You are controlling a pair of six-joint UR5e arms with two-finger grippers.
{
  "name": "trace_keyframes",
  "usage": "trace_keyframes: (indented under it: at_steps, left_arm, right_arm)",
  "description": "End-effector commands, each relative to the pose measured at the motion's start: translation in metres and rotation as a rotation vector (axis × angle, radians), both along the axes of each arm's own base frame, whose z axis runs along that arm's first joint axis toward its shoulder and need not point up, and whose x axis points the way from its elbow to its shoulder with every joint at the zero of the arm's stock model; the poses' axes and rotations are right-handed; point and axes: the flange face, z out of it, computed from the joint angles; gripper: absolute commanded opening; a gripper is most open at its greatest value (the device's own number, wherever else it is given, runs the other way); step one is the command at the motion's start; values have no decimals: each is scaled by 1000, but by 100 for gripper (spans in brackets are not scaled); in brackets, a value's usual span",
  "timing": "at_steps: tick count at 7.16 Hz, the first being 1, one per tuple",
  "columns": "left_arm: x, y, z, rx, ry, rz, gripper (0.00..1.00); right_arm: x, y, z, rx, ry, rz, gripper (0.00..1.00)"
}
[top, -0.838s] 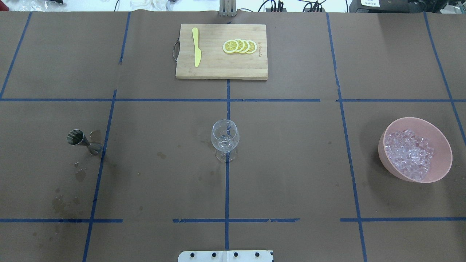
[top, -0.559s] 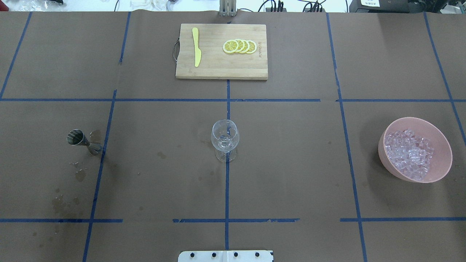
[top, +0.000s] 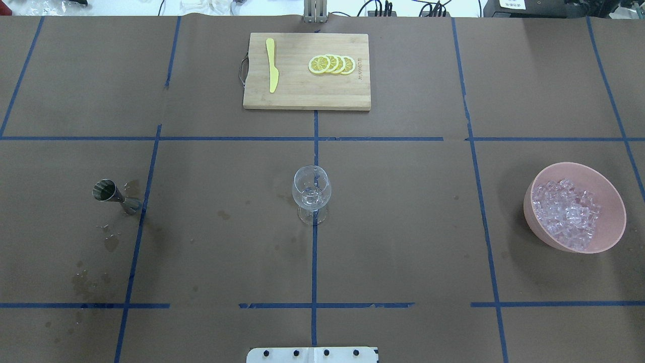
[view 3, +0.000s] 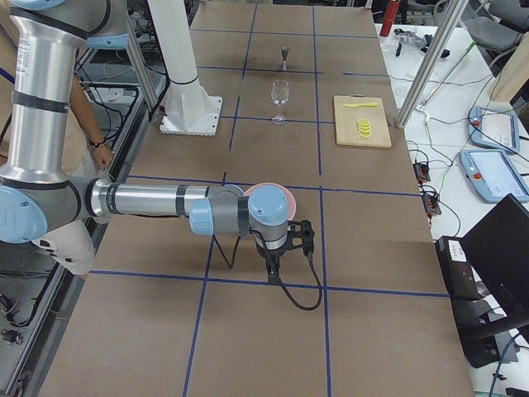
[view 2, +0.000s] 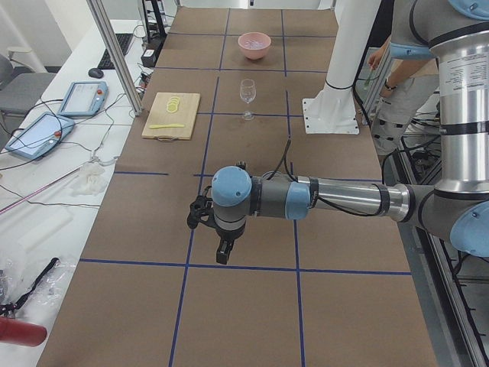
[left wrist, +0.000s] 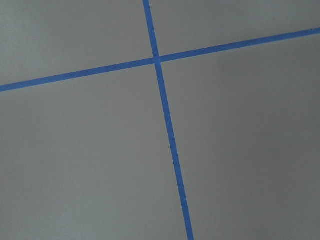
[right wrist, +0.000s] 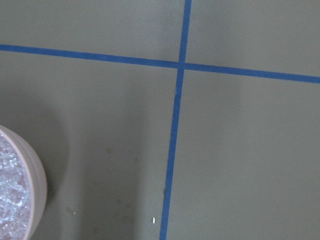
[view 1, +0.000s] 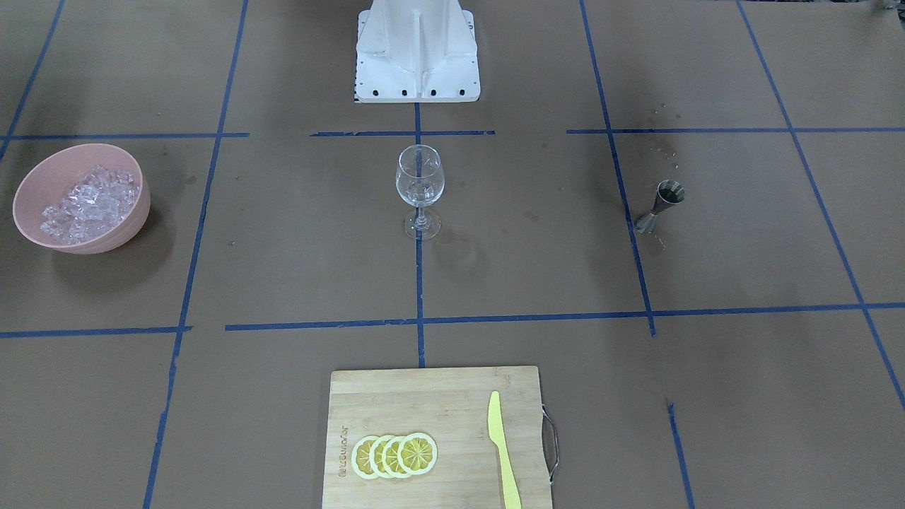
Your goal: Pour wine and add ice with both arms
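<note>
Clear stemmed wine glass (top: 311,194) stands upright at the middle of the worktop (top: 403,227) (brown paper, blue tape grid). It sits on a tape line, straight out from the white metal base plate (view 1: 417,49).

Ice (top: 567,214): a heap of small clear cubes inside the round pink plastic bowl (top: 530,201), well to the robot's right of the glass.

Small steel double-cone jigger (top: 115,195) stands well to the robot's left of the glass, with dark stains (top: 111,242) on the paper near it.

Rectangular bamboo cutting board (top: 307,96) lies beyond the glass, on the side away from the base plate. It carries overlapping yellow lemon slices (top: 332,64) and a pale yellow plastic knife (top: 272,65), apart from each other.

Left arm (view 2: 336,197) reaches out low, far to the robot's left of the glass. Left claw (view 2: 221,256) points down above the paper. It shows in the side view alone, so I cannot tell its spread. Its wrist camera shows paper and a tape cross.

Right arm (view 3: 149,200) reaches out to the robot's right of the glass. Right claw (view 3: 273,271) points down near the pink bowl, on the bowl's side away from the glass; spread likewise cannot be told. Its wrist camera catches the bowl's wall and ice at lower left.
</note>
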Motion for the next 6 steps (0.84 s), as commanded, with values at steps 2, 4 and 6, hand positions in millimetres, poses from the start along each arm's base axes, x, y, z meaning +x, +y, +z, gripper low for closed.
trace_keyframes:
  at_steps: [2, 4, 6]
  left_arm:
    - [0, -21, -35, 312, -6, 4, 100]
    - [3, -27, -52, 589, 22, 11, 100]
    - [12, -11, -77, 557, 238, -75, 100]
  right_arm:
    - [0, -9, -43, 90, -7, 1, 100]
    - [-1, -13, -45, 147, -12, 20, 100]
    - [-1, -15, -48, 178, -12, 19, 100]
